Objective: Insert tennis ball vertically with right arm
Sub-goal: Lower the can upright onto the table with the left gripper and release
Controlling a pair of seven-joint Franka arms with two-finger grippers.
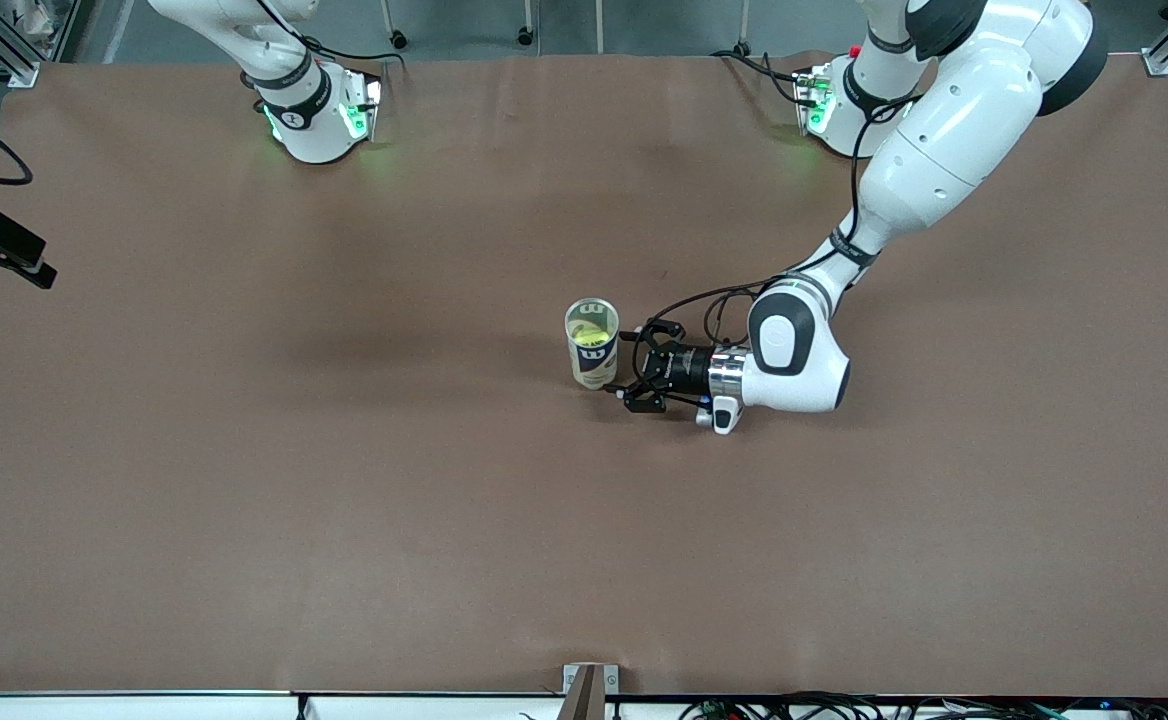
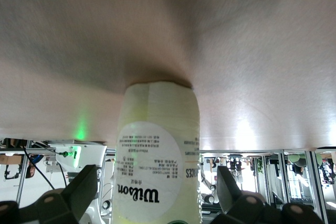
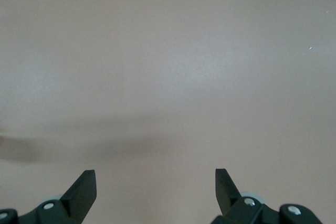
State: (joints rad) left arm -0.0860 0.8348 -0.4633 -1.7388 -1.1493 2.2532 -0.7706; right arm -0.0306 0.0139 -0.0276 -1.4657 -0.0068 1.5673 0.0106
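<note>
At table centre, the upright Wilson ball can (image 1: 592,345) already held a tennis ball (image 1: 586,327); the left gripper (image 1: 634,368) stood open beside it, while the right gripper (image 3: 155,187), open and empty, waited.

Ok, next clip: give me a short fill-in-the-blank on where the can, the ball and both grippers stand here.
1. The tennis ball lies ____ the can.
2. The can stands ____ on the table.
3. The ____ gripper sits beside the can, fingers open and apart from it.
4. The right gripper is ____, with only bare table under it.

Missing words: inside; upright; left; open
</note>
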